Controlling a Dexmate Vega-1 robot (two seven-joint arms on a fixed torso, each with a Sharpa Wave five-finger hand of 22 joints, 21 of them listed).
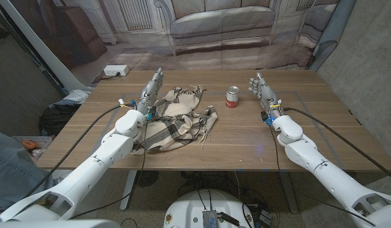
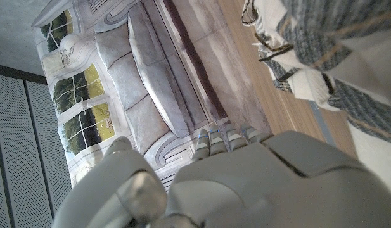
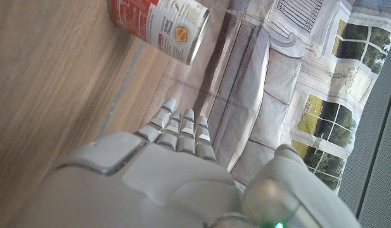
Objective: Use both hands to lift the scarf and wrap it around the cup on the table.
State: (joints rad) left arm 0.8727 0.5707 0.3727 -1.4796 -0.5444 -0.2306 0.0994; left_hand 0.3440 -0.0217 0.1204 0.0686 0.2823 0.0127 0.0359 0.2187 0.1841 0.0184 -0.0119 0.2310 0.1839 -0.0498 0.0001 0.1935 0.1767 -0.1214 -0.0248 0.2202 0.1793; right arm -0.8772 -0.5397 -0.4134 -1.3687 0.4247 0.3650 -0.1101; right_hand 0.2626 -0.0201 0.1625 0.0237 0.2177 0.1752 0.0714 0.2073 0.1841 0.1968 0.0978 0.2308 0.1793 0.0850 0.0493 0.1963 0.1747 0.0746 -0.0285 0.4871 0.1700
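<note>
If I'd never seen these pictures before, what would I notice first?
Probably the big crumpled plaid scarf, lying in a heap on the wooden table just beside the robot's left hand. Next, the small red can standing upright to the scarf's right, with the right hand open a little way beyond it. Neither hand holds anything.
</note>
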